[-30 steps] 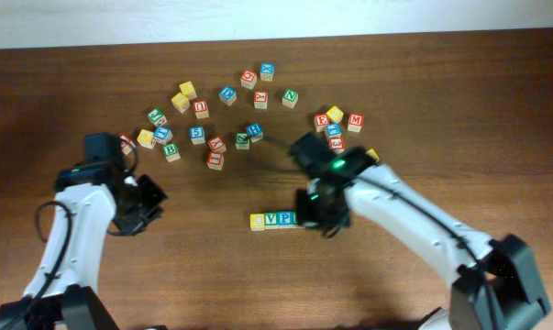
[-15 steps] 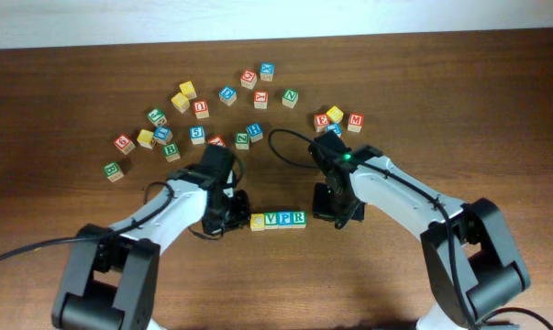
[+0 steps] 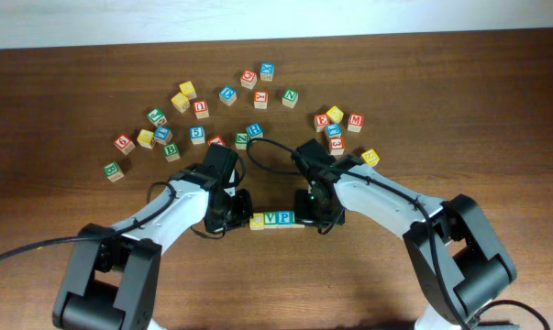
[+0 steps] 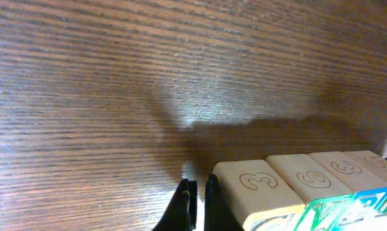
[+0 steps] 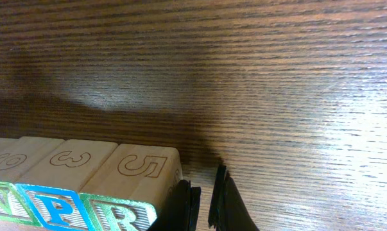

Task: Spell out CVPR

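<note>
Wooden CVPR row [image 3: 278, 219] sits between the 2 pincers: C [image 3: 258, 221] just right of the left gripper [image 4: 197, 204], R [image 5: 119, 215] just left of the right gripper [image 5: 204, 200]. Both are pinched nearly closed and empty. Overhead, R is hard to make out.

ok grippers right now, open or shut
Left gripper: shut, empty, beside the C cube.
Right gripper: shut, empty, beside the R cube.
</note>
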### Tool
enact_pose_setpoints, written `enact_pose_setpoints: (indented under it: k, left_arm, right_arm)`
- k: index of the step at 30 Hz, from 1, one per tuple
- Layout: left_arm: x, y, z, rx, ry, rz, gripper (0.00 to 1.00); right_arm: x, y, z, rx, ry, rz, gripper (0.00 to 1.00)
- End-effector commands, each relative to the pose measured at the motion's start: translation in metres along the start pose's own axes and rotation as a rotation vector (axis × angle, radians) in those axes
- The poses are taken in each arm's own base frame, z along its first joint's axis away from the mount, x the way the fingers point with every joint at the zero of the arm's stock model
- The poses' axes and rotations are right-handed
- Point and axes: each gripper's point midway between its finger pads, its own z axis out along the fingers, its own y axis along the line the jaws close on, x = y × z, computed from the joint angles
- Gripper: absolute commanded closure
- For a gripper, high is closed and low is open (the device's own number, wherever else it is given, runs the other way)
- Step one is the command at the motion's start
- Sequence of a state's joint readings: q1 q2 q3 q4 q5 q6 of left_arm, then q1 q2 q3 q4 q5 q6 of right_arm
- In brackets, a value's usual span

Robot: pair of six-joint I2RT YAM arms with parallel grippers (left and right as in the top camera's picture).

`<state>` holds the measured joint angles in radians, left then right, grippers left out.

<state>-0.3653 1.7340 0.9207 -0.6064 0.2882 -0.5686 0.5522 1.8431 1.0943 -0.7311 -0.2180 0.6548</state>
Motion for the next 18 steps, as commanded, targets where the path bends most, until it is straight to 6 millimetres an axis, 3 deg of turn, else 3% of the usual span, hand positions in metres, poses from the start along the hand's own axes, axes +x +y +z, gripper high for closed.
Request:
enact_pose_setpoints:
  k: [1,6,18]
  left_arm:
    - [0.004,-0.004,0.004,0.029,0.024,-0.007,1.00]
    - [-0.001,0.002,0.004,-0.004,-0.001,-0.005,1.00]
    - [-0.002,0.033,0.000,-0.174,-0.036,-0.015,1.00]
  right_arm:
    - [0.008,0.005,0.006,-0.022,0.032,-0.009,0.96]
    - [0.010,-0.001,0.005,-0.003,0.045,-0.003,0.96]
    - [-0.019,-0.024,-0.010,-0.016,0.012,0.012,0.96]
